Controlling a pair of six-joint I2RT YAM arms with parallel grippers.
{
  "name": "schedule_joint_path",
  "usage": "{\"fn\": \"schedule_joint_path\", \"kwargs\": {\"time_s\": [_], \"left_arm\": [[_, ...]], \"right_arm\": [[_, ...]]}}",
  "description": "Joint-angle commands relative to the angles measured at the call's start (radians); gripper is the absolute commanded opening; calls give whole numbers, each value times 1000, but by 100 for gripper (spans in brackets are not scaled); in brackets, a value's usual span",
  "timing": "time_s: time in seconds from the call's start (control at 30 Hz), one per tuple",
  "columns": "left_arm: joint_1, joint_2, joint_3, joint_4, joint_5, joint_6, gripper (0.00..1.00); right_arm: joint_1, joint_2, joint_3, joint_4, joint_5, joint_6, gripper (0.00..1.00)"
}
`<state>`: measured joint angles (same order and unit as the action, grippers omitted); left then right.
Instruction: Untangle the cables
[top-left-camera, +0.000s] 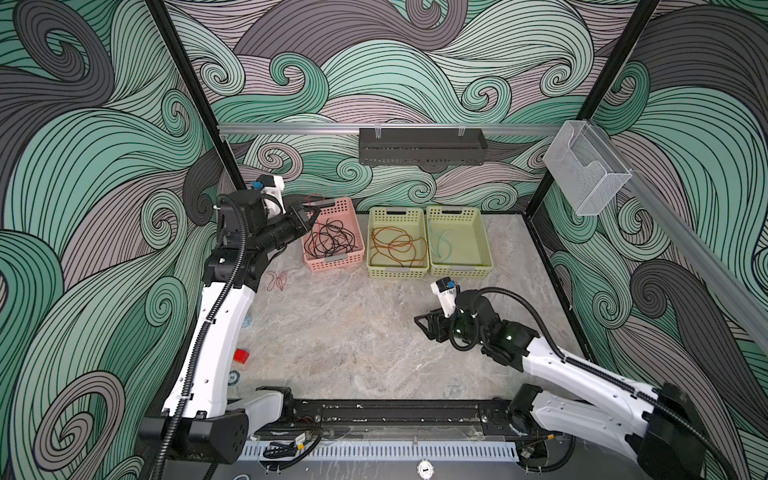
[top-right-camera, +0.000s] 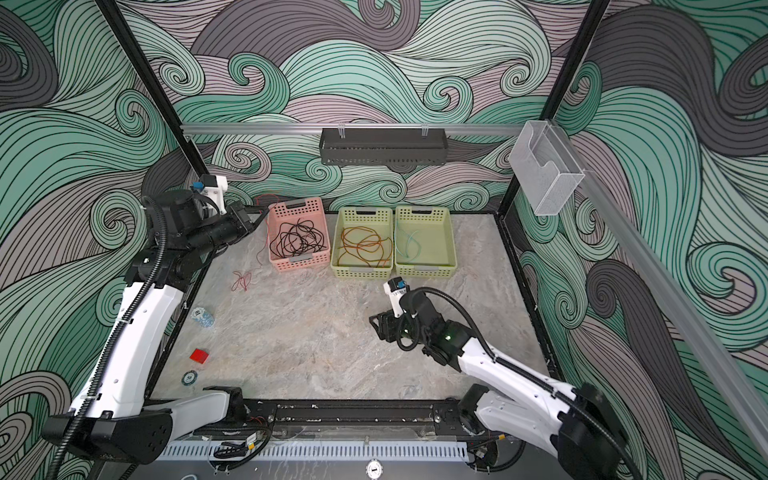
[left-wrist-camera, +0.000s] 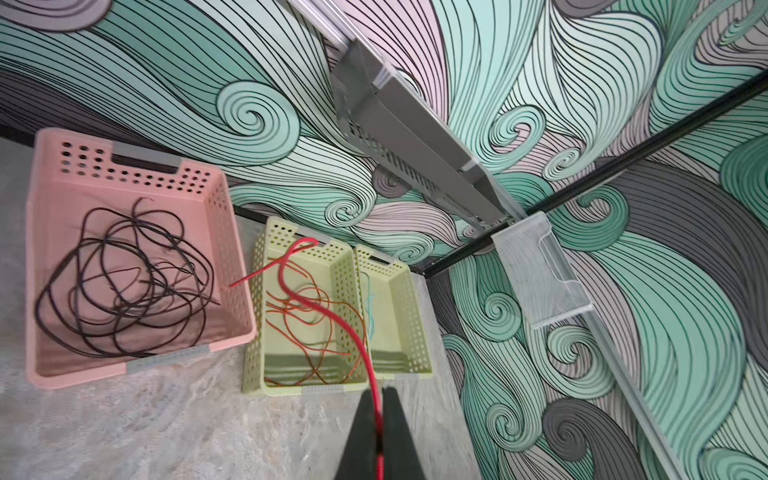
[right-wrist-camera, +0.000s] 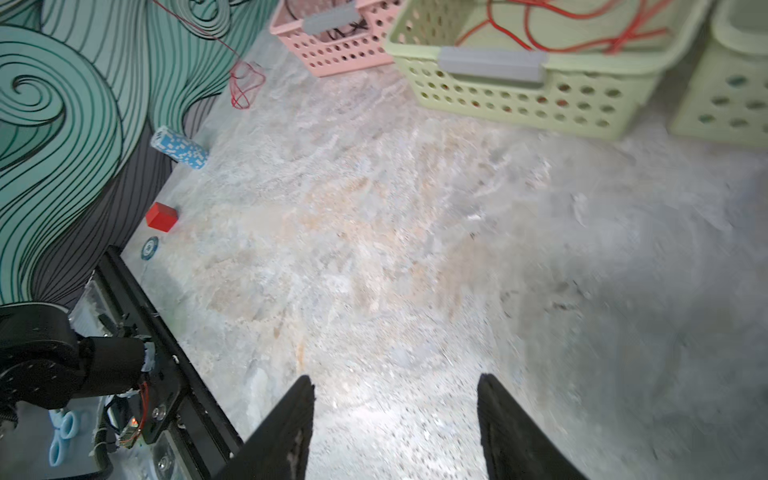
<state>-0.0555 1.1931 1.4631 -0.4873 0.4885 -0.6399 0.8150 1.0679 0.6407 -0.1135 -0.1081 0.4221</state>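
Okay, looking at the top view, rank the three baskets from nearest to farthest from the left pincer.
1. the pink basket: leftmost of the row; the left pincer hangs at its left rim.
2. the middle basket: green, in the centre of the row.
3. the right basket: green, at the far right end of the row.

Red cable apart from other cables
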Motion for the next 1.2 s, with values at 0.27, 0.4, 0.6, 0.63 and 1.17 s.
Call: {"fn": "schedule_joint_path", "kwargs": {"time_s": [0.27, 0.4, 0.6, 0.63, 1.17], "left_arm": [[-30, -116, 104, 1, 125, -84, 0], [-63, -128, 60, 28, 143, -117, 0], [-114, -124, 33, 44, 147, -129, 0], [-120, -124, 31, 48, 147, -135, 0], [-132, 58, -57, -119, 77, 7, 99]], "right_arm": [[61, 309, 321, 230, -197, -197, 86], [89, 341, 398, 242, -183, -266, 90], [89, 449, 561, 192, -114, -383, 79], [87, 477, 594, 173, -138, -395, 66], [113, 168, 435, 55, -53, -71, 0]]}}
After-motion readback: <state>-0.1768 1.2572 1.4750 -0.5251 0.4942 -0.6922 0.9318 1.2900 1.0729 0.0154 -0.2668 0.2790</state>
